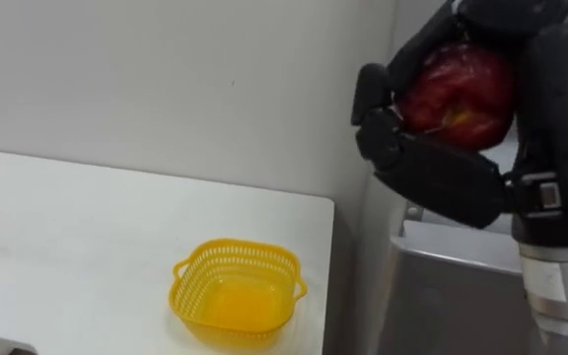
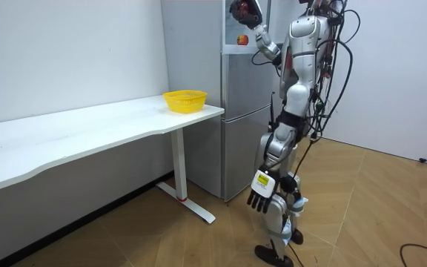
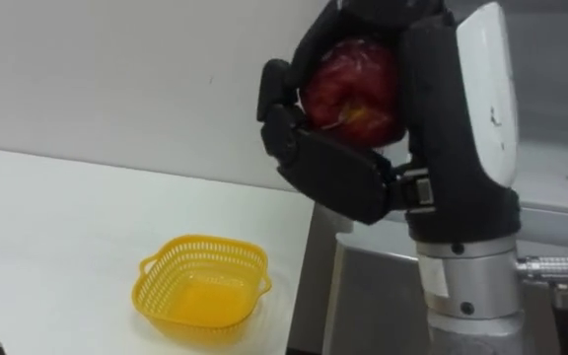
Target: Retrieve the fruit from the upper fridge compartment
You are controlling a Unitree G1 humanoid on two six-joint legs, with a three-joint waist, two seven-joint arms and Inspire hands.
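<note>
A red apple sits high in the view, with my right hand shut around it, dark fingers curled over its top and side. In the room view I stand facing the grey fridge, and that hand holds the apple up at the fridge's upper part. My left hand hangs at my side with relaxed fingers and nothing in it. An empty yellow basket stands on the white table near its right end, below and to the left of the apple.
The fridge's grey body stands right beside the table's end. A small orange round thing shows at the fridge's upper part. The table runs along a white wall.
</note>
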